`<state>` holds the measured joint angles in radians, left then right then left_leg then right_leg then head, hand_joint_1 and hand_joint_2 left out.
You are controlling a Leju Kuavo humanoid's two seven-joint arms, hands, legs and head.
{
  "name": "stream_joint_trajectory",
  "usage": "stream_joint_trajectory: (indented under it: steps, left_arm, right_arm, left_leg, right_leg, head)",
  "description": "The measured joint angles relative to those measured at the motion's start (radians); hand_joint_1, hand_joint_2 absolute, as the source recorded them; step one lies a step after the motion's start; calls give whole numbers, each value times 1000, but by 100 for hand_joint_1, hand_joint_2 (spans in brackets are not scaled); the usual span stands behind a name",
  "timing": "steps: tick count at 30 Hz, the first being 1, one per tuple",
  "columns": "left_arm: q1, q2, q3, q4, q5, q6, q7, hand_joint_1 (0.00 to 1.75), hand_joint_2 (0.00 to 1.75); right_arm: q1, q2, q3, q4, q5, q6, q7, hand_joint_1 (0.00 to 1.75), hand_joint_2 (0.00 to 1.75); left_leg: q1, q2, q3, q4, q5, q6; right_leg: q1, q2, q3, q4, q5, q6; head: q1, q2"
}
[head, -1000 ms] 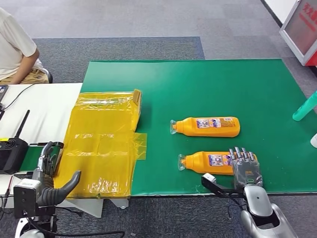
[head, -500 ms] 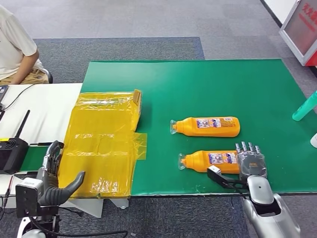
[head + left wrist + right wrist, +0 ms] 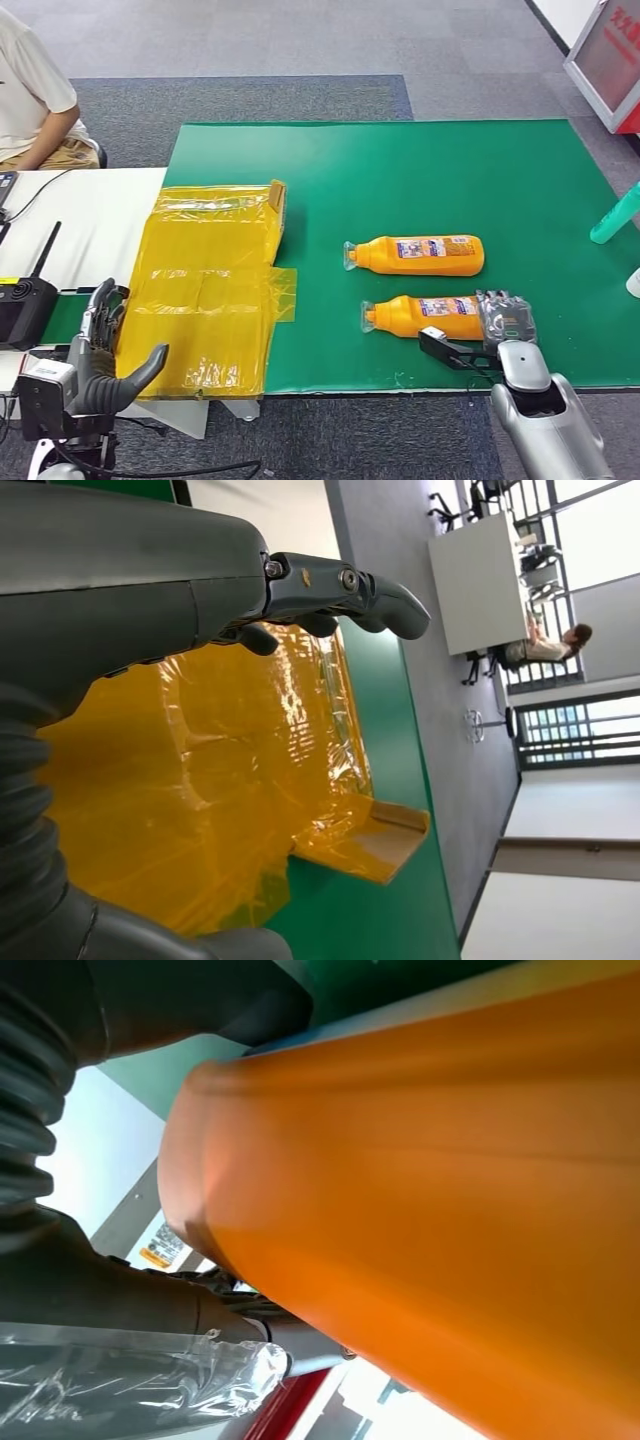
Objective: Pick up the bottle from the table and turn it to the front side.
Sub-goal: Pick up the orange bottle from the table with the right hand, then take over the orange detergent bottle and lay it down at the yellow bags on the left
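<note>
Right hand [image 3: 507, 318] is now closing around the base of the near bottle [image 3: 423, 317], fingers curling down since a second ago, bottle lying on the green mat [image 3: 453, 170], lift coming next.

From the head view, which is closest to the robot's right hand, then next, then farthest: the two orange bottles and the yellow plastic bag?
1. Near orange bottle: at the right hand, which is closed around its base.
2. Far orange bottle: just beyond, farther back on the green mat.
3. Yellow plastic bag: far off, near the left hand.
</note>
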<state>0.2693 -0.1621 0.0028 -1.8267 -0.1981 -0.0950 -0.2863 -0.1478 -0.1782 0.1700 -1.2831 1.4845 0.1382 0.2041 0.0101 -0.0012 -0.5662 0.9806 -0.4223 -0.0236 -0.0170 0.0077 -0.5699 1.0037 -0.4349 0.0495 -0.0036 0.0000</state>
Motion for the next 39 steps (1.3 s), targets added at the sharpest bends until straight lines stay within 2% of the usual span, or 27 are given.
stream_joint_trajectory:
  steps: [1, 4, 5, 6, 10, 12, 16, 21, 27, 30, 36, 39]
  left_arm:
    - [0, -2, 2, -2, 0, -3, -1, 0, 175]
    - [1, -10, 11, -10, -3, -23, -5, 0, 175]
    - [1, -14, 14, -13, -4, -31, -6, 0, 175]
    - [1, -17, 17, -16, -6, -36, -6, 0, 175]
    - [4, -34, 36, -29, -13, -58, -8, 0, 175]
    - [5, -43, 47, -33, -22, -70, -8, 0, 175]
    - [2, -55, 61, -35, -44, -84, -14, 0, 175]
    - [-2, -62, 70, -35, -53, -85, -22, 0, 175]
    - [-8, -69, 76, -34, -62, -85, -36, 0, 175]
    - [-23, -71, 76, -31, -50, -87, -22, 0, 175]
    - [-59, -69, 61, -18, 1, -89, 10, 0, 175]
    - [-74, -63, 47, 0, 141, -111, 31, 0, 175]
  right_arm:
    - [-2, 0, 0, 2, 2, 0, -4, 99, 175]
    - [-7, 0, 5, 5, 7, -4, -23, 156, 175]
    - [-7, 0, 8, 5, 9, -8, -29, 169, 175]
    - [-8, 0, 12, 5, 11, -11, -34, 174, 175]
    - [-5, 2, 24, 1, 3, -33, -58, 175, 175]
    - [4, 11, 21, -10, -61, -46, -90, 175, 175]
    - [40, 58, -26, -63, -381, -25, -209, 175, 175]
    - [69, 97, -73, -111, -528, -2, -258, 175, 175]
    - [117, 163, -128, -196, -892, 25, -349, 175, 175]
    - [129, 207, -146, -247, -1029, 27, -373, 175, 175]
    - [129, 253, -153, -301, -1105, 12, -389, 175, 175]
    - [128, 263, -150, -304, -1137, -17, -429, 175, 175]
  left_leg:
    - [0, 0, 0, 0, 0, 0]
    - [0, 0, 0, 0, 0, 0]
    - [0, 0, 0, 0, 0, 0]
    - [0, 0, 0, 0, 0, 0]
    - [0, 0, 0, 0, 0, 0]
    - [0, 0, 0, 0, 0, 0]
    - [0, 0, -1, 0, 0, 0]
    - [0, 0, -2, 0, 0, 0]
    - [0, 0, -2, 0, 0, 0]
    - [0, 0, -3, 0, 0, 0]
    - [0, 0, -3, 0, 1, 0]
    - [0, 0, -4, 0, 1, 0]
  right_leg:
    - [0, 0, 0, 0, 0, 0]
    - [0, 0, 0, 0, 0, 0]
    - [0, 0, 0, 0, 0, 0]
    - [0, 0, 0, 0, 0, 0]
    - [0, 0, 0, 0, 0, 0]
    - [0, 0, 0, 0, 0, 0]
    - [0, 0, -1, 0, 0, 0]
    - [0, 0, -2, 0, 0, 0]
    - [0, 0, -3, 0, 0, 0]
    - [0, 0, -4, 0, 0, 0]
    - [0, 0, -3, 0, 0, 0]
    - [-1, 0, -4, 0, 1, 0]
  head:
    - [0, 0]
    - [0, 0]
    - [0, 0]
    - [0, 0]
    - [0, 0]
    - [0, 0]
    - [0, 0]
    - [0, 0]
    - [0, 0]
    - [0, 0]
    - [0, 0]
    - [0, 0]
